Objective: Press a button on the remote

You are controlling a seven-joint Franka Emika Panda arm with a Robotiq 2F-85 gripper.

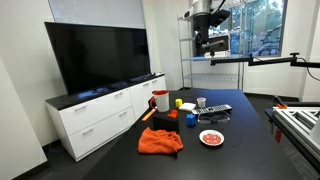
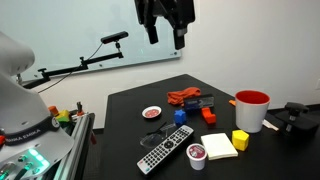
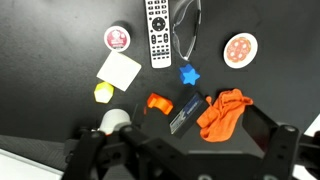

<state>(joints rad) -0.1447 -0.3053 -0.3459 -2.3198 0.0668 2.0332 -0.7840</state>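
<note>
The remote [image 3: 158, 32], a flat pale slab with rows of dark keys, lies on the black table, at the top centre of the wrist view. It also shows in both exterior views [image 1: 215, 110] [image 2: 165, 155]. My gripper [image 2: 165, 25] hangs high above the table, far from the remote, with its fingers spread and nothing between them. It shows near the ceiling in an exterior view [image 1: 208, 35]. In the wrist view its fingers [image 3: 185, 148] frame the bottom edge.
On the table: wiry glasses [image 3: 186, 30] beside the remote, a white-rimmed plate [image 3: 240, 48], a small cup [image 3: 118, 38], a yellow notepad [image 3: 119, 69], a yellow block [image 3: 101, 92], a blue piece [image 3: 187, 73], an orange cloth [image 3: 225, 112] and a white cup with a red inside [image 2: 251, 110].
</note>
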